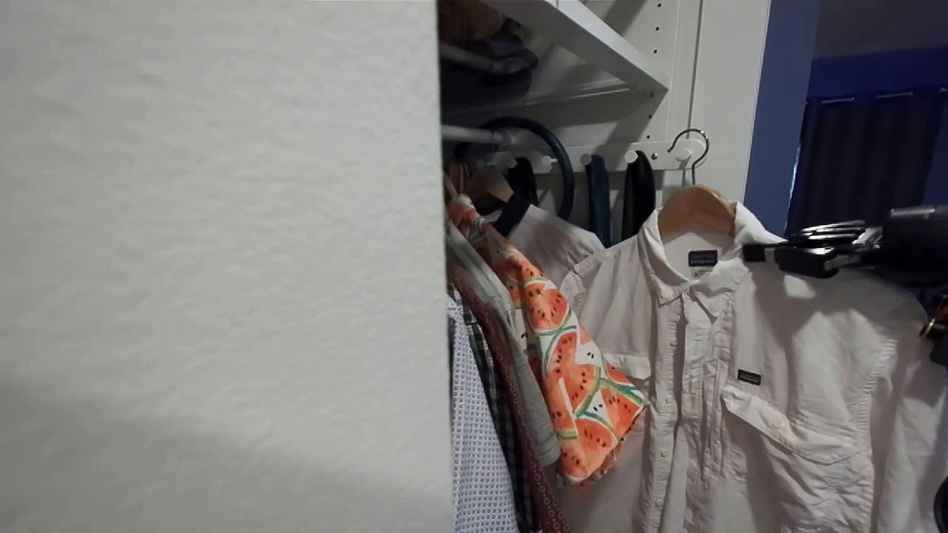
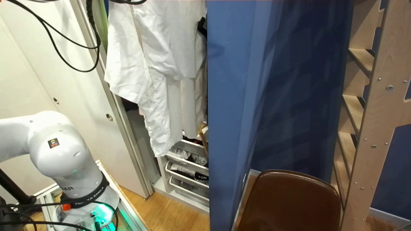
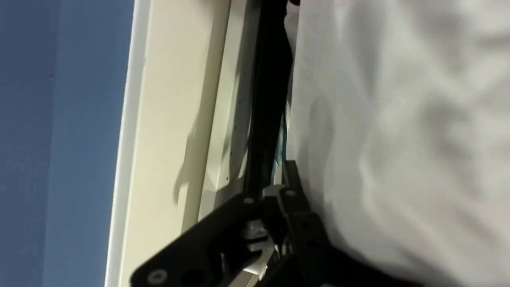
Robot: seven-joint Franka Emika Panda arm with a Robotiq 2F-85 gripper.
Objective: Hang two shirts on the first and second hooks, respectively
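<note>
One plain white collared button shirt (image 1: 700, 370); one coral, white and green watermelon-print shirt (image 1: 574, 363); at least two wooden hangers (image 1: 698, 211); at least five small round white wall pegs (image 1: 631, 156); two recessed metal door pulls (image 2: 109, 117); one rounded brown chair (image 2: 292, 202); at least four pale wooden ladder steps (image 2: 353, 109).

Rounded white arm (image 2: 62, 158), black lettered band (image 2: 91, 196), black tool (image 3: 282, 182)

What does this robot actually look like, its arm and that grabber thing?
The arm is glossy white with smooth, rounded sections, a small dark sticker, an orange-red knob and a black band lettered FRANKA EMIKA near its base, which glows green. The gripper is black and angular, with silvery metal parts and round screw heads. Black cables hang nearby.
</note>
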